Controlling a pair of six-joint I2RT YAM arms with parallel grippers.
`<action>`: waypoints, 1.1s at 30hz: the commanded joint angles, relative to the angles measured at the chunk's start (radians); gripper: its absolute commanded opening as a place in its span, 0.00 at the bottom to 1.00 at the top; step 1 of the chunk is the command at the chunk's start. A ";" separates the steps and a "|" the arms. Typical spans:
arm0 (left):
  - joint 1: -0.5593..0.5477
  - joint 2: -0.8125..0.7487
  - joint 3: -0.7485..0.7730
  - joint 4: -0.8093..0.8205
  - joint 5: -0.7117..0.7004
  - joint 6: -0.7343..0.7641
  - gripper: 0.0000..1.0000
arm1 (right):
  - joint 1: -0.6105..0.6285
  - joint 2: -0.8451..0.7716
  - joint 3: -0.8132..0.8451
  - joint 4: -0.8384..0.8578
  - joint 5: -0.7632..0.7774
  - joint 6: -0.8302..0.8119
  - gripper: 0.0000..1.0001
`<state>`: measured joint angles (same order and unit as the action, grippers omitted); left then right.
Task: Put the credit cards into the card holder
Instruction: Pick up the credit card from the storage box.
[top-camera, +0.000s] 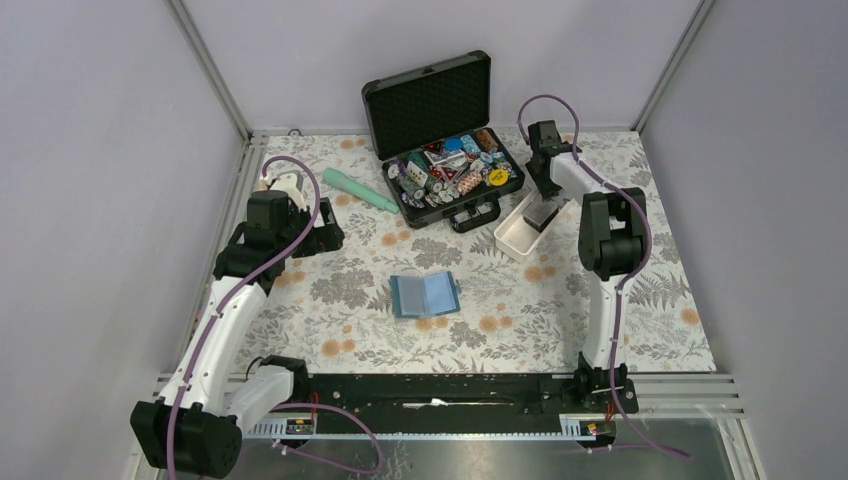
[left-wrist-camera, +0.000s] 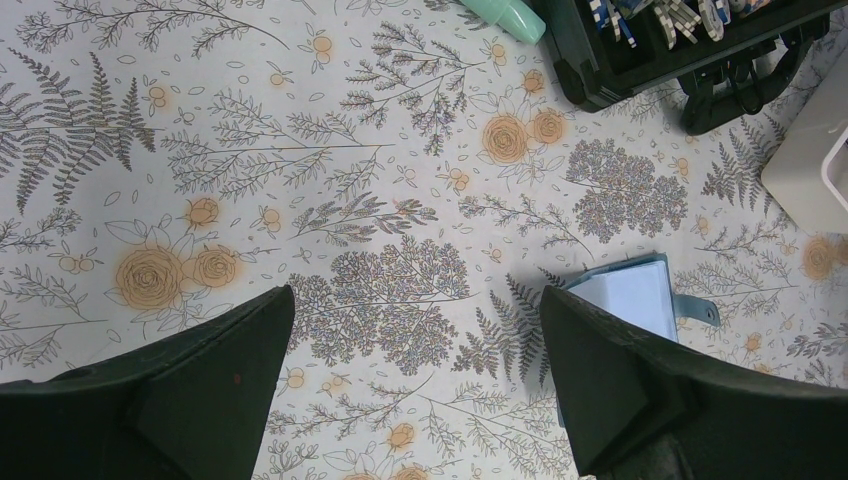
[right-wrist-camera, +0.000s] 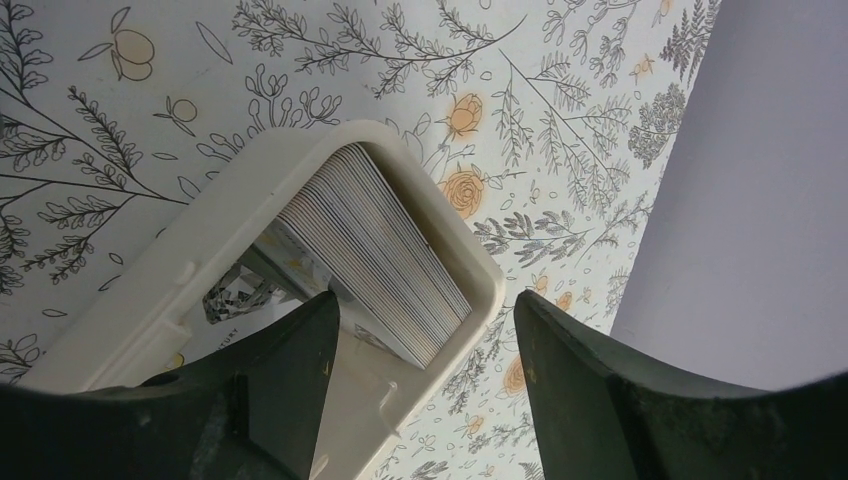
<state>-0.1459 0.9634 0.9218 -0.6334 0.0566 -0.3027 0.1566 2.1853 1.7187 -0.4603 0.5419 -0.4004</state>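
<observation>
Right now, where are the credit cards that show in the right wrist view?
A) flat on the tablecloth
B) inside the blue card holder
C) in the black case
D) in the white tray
D: the credit cards stand on edge as a stack inside the white tray, and the right tool hangs over them with its jaws apart.

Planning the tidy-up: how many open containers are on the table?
3: black case at the back, white tray right of it, blue card holder open at centre. None looks hidden.
</observation>
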 joint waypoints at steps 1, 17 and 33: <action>0.005 -0.013 -0.009 0.046 0.014 0.014 0.99 | -0.003 0.019 0.027 0.019 0.046 -0.020 0.70; 0.005 -0.016 -0.012 0.046 0.019 0.013 0.99 | -0.004 -0.014 0.024 0.041 0.065 -0.029 0.44; 0.005 -0.015 -0.014 0.047 0.021 0.014 0.99 | -0.004 0.000 0.005 0.038 -0.032 -0.038 0.55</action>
<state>-0.1459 0.9634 0.9070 -0.6331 0.0673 -0.3027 0.1558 2.1948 1.7172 -0.4351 0.5526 -0.4305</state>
